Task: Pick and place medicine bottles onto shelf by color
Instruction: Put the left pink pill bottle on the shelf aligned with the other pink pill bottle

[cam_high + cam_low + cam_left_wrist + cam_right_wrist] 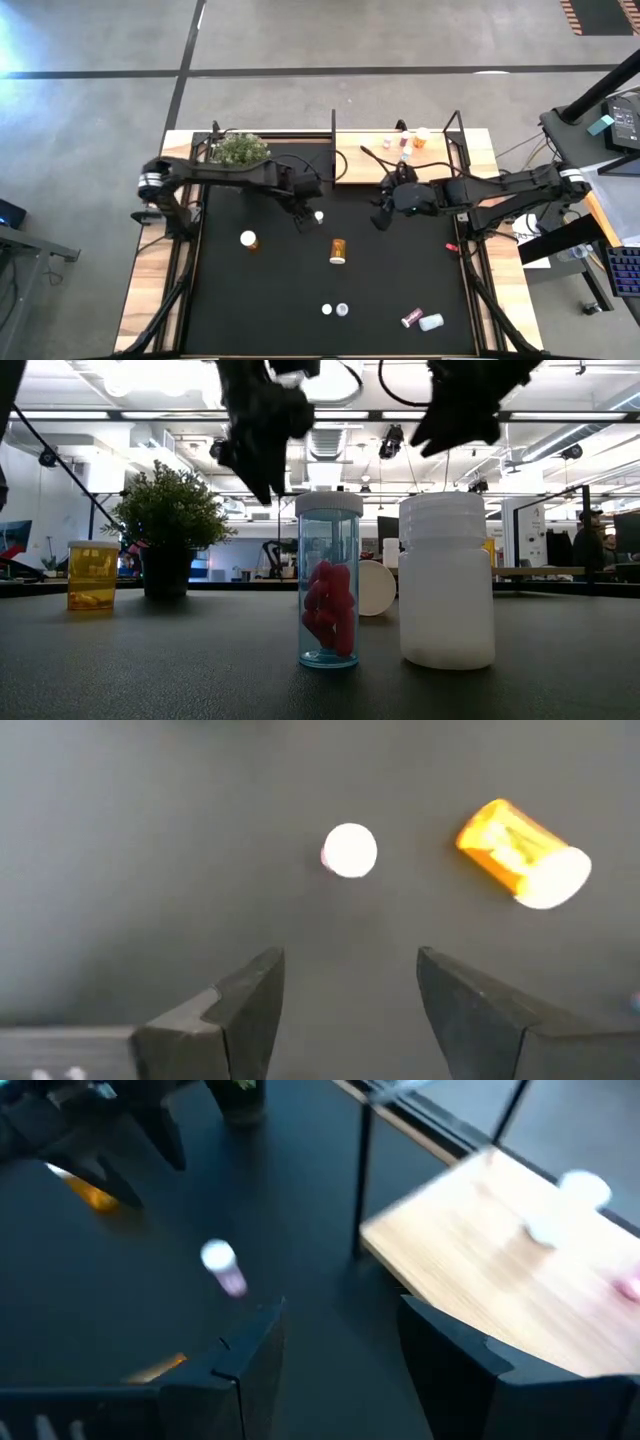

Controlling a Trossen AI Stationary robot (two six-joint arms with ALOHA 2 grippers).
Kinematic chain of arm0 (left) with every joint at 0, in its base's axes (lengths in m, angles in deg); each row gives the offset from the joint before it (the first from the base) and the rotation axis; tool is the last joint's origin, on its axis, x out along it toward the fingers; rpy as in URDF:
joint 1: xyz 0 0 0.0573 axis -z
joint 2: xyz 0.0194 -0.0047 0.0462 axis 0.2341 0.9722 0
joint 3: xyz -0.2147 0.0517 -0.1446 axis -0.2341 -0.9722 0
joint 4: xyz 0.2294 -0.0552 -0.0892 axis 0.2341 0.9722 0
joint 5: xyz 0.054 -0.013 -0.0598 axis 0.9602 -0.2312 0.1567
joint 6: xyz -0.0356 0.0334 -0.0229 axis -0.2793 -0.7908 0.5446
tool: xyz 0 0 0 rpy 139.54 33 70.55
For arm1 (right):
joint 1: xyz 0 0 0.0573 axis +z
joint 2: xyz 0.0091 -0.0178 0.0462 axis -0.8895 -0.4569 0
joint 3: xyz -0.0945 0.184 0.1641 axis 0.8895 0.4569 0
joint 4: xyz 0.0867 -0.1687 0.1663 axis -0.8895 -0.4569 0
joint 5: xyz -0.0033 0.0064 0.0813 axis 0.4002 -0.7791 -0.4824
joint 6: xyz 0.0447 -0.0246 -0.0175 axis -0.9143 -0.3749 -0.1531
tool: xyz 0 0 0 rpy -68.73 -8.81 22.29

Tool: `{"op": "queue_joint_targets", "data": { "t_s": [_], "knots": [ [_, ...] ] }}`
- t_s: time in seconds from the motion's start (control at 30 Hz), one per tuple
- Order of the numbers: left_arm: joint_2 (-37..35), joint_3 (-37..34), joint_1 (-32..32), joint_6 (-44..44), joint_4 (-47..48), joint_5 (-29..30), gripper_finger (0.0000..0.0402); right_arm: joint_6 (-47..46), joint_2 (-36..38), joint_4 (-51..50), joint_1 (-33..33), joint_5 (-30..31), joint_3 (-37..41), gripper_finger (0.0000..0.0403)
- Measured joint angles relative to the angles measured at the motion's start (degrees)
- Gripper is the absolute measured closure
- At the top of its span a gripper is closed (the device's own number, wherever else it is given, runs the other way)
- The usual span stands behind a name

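Observation:
My left gripper (303, 215) is open above the black mat, with a small upright white-capped pink bottle (319, 215) just to its right; the bottle also shows ahead of the fingers in the left wrist view (349, 850). An orange bottle (338, 250) lies on its side nearby (520, 865). My right gripper (385, 212) is open and empty above the mat, near the near edge of the wooden shelf (370, 165), (500, 1270). A few bottles (405, 145) stand on the shelf's right part. Both grippers hang high in the low view (262, 430), (460, 410).
An upright orange bottle (248, 239) stands on the mat's left. Two small bottles (334, 310) stand near the front edge; a pink bottle (411, 318) and a white one (431, 322) lie at the front right. A potted plant (238, 148) stands at the back left. A red speck (452, 246) lies at the right.

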Motion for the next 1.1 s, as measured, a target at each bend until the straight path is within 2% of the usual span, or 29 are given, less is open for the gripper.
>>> {"op": "queue_joint_targets", "data": {
  "t_s": [0.27, 0.43, 0.6, 0.73, 0.8, 0.97, 1.1],
  "knots": [
    [-10.4, -1.2, 1.0, 7.0, 1.6, 0.1, 0.0191, 7.3, -10.2, 14.4, 0.0, -0.2, 0.0, 0.0218],
    [-16.7, -1.7, 2.4, 11.4, 3.9, 2.3, 0.0191, 9.9, -15.6, 22.8, -0.2, -0.8, 0.1, 0.0218],
    [-21.9, -1.7, 4.2, 14.6, 4.9, 5.4, 0.0191, 9.1, -20.3, 30.4, -2.2, -9.2, 0.0, 0.0218],
    [-24.9, -1.7, 5.2, 17.0, 5.3, 7.6, 0.0191, 6.5, -24.3, 32.8, -4.4, -16.7, -0.2, 0.0218],
    [-25.8, -1.7, 5.5, 17.3, 5.6, 8.5, 0.0191, 5.7, -26.3, 32.2, -5.1, -18.6, -0.7, 0.0218],
    [-26.9, -1.8, 6.0, 17.4, 6.4, 9.2, 0.0191, 6.5, -30.0, 32.2, -5.8, -19.7, -3.6, 0.0218],
    [-27.0, -1.9, 6.0, 17.3, 7.0, 9.2, 0.0191, 12.4, -31.2, 32.1, -5.6, -19.7, -5.7, 0.0218]
  ]
}}
